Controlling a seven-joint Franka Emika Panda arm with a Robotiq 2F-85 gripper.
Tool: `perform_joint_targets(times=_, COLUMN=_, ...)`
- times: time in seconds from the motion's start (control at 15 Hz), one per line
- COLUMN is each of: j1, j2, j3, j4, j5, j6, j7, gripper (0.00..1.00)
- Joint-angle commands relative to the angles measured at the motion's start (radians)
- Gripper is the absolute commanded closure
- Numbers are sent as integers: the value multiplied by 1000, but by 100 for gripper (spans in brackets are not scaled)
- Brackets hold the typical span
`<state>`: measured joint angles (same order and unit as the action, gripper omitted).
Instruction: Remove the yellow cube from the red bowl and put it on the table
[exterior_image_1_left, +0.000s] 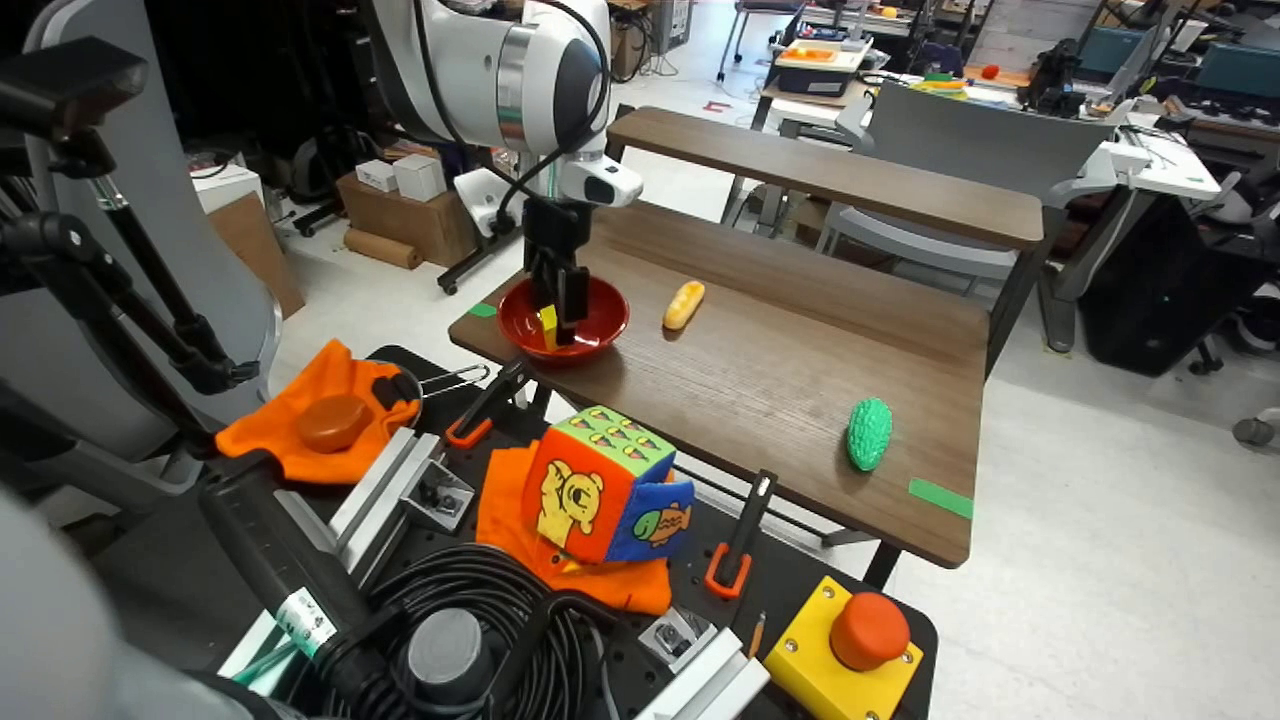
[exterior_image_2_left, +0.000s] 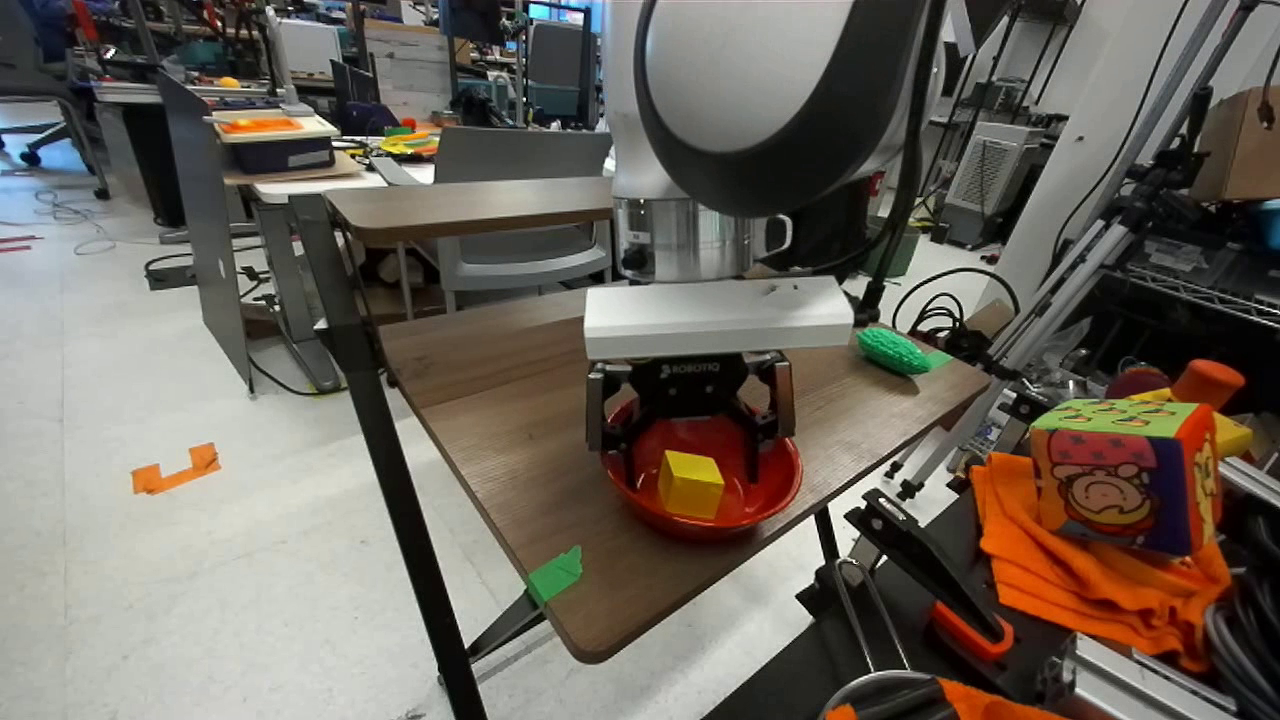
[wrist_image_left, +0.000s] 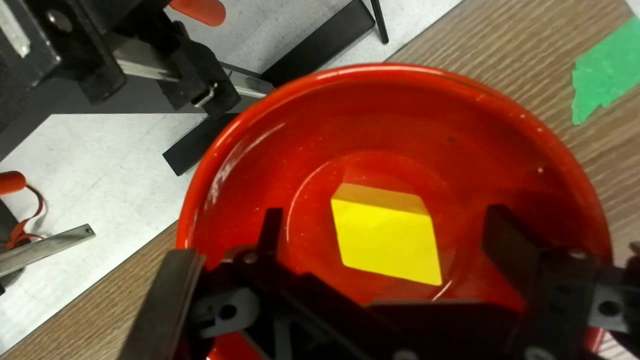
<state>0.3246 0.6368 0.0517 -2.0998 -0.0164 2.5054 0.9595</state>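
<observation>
Red bowl: In an exterior view, stood upright near one end of the bench, its wide mouth allowing entry from above.
Gripper: In an exterior view, was spread wide over the bowl's interior and held nothing, presumably for clearance around the pick.
Yellow cube: In the wrist view, rested inside the bowl, between the fingers with a gap on each side; this alignment presumably served an even grasp.

End effector: "ROBOTIQ" in pale letters, centre of an exterior view
Sticker on black cylindrical part: print too small to read, lower left of an exterior view
</observation>
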Motion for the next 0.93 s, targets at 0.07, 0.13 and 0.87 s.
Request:
perform_joint_targets(times=0.07, j1=26, j2=24, j3=-17, j4=43, j5=9, j6=-51, j7=9, gripper=28)
perform_joint_targets(times=0.13, j1=23, j2=15, j3=-14, j4=38, j5=13, j6=-49, j7=6, gripper=34)
perform_joint_targets(times=0.87, j1=-12, j2=-276, j3=52, j4=-128, j5=28, j6=-32, j7=-159, gripper=83)
